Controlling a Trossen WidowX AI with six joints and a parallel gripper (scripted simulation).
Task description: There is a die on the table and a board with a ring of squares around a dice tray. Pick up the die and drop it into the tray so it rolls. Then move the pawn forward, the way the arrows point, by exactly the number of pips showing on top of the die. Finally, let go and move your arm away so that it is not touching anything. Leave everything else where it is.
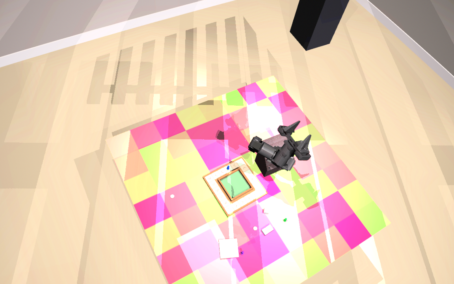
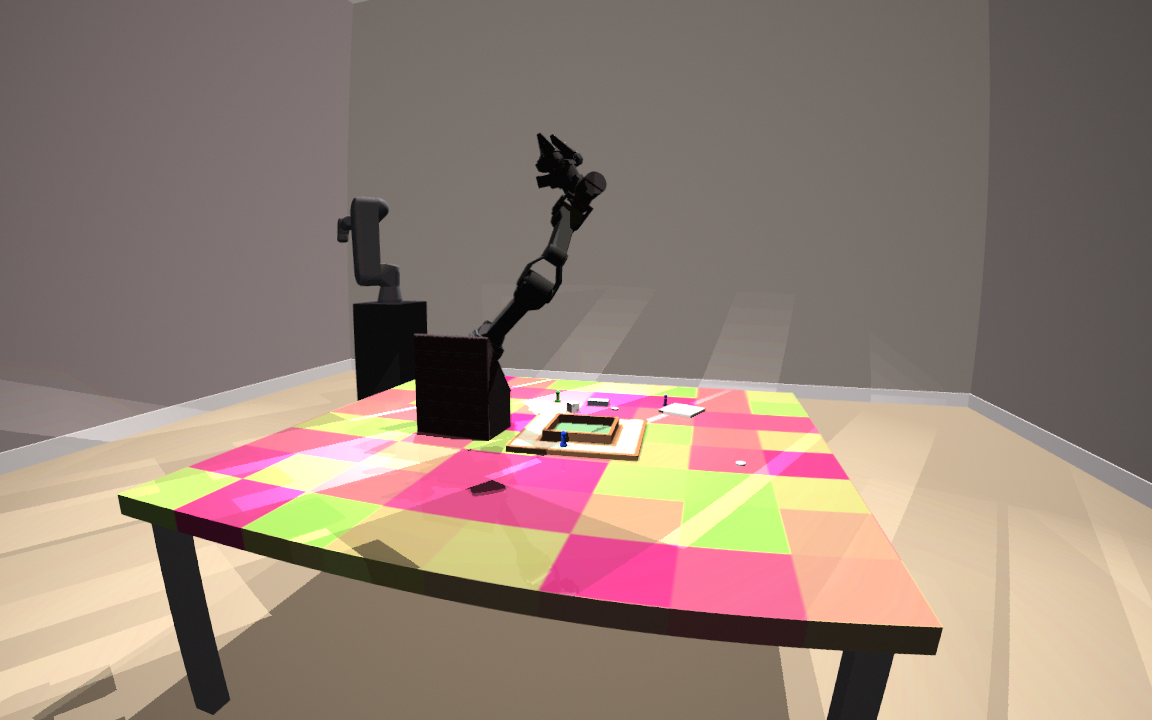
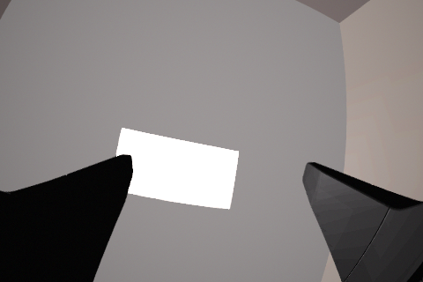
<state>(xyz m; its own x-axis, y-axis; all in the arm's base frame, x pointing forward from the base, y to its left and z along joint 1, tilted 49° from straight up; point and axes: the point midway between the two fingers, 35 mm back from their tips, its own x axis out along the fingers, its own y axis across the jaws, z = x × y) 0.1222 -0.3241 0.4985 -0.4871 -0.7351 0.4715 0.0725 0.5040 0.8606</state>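
My gripper [image 1: 304, 128] [image 2: 546, 136] [image 3: 221, 170] is open and empty, raised high above the table and pointing up, away from the board. The board [image 1: 213, 182] [image 2: 629, 438] lies flat, with a wood-rimmed, green-floored dice tray [image 1: 243, 195] [image 2: 580, 436] in its middle. No die shows in the tray. A blue pawn [image 1: 227, 167] [image 2: 563, 438] stands upright on the board's ring of squares. A small pale block [image 1: 264, 211] [image 2: 572, 406], seemingly the die, lies on the table just off the board; its pips are too small to read.
A green pawn [image 1: 285, 219] [image 2: 558, 396], a purple pawn [image 1: 241, 252] [image 2: 665, 400], a white box [image 1: 267, 229] [image 2: 598, 402], a white square slab [image 1: 228, 248] [image 2: 681, 410] and two white discs [image 1: 172, 196] [image 2: 739, 462] lie around the board. The arm's dark pedestal [image 2: 453, 386] stands beside it.
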